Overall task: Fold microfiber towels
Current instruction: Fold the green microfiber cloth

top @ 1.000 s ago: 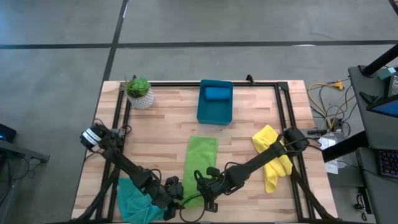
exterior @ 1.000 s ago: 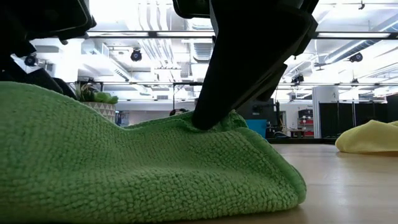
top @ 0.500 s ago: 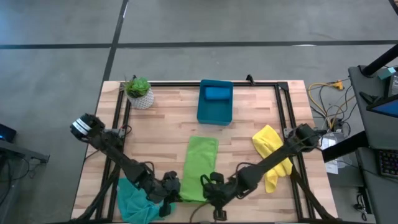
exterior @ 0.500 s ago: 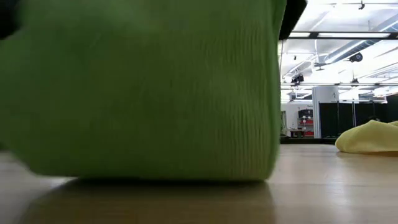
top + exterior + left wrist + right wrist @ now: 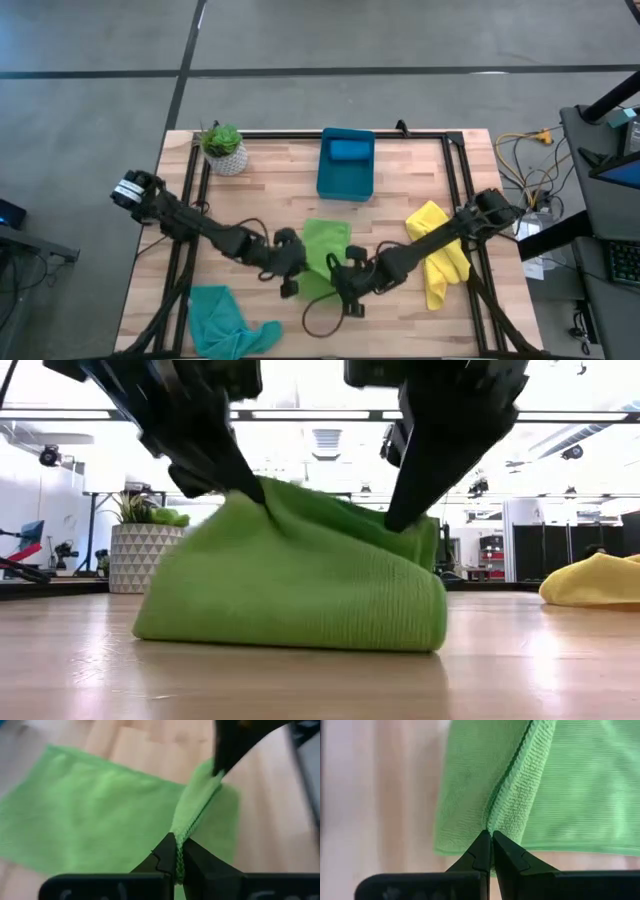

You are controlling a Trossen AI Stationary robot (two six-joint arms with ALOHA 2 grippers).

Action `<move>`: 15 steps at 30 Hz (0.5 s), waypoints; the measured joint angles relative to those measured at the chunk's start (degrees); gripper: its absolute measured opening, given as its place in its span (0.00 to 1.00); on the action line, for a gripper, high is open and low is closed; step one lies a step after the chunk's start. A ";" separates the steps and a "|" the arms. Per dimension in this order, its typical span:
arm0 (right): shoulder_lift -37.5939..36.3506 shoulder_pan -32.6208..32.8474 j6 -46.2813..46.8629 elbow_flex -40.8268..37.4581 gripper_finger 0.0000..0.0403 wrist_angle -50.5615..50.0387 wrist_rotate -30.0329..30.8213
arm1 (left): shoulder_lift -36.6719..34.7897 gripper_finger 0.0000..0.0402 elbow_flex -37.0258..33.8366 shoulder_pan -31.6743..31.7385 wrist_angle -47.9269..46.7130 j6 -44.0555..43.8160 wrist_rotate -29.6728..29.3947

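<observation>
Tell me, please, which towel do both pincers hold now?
The lime green towel at the table's middle. The left pincer and right pincer each pinch its lifted edge; the yellow towel and teal towel lie untouched.

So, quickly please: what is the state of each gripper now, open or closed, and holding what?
Left gripper: closed, pinching an edge of the lime green towel.
Right gripper: closed, pinching the same towel's edge.
</observation>
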 joint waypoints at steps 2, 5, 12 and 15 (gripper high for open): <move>-1.41 -1.69 -0.22 -3.39 0.02 3.70 0.01 | -0.16 0.00 -0.02 1.77 -1.72 2.20 0.34; -3.52 -4.24 -0.24 -8.10 0.02 7.57 -0.46 | -0.33 0.00 -0.02 4.07 -1.83 5.79 1.26; -9.05 -9.96 -3.02 -14.37 0.02 9.19 -0.90 | -0.39 0.00 -0.02 7.58 -4.17 13.39 2.53; -11.05 -12.50 -4.53 -15.70 0.02 9.73 -1.83 | -0.39 0.00 -0.11 8.74 -5.27 16.18 2.54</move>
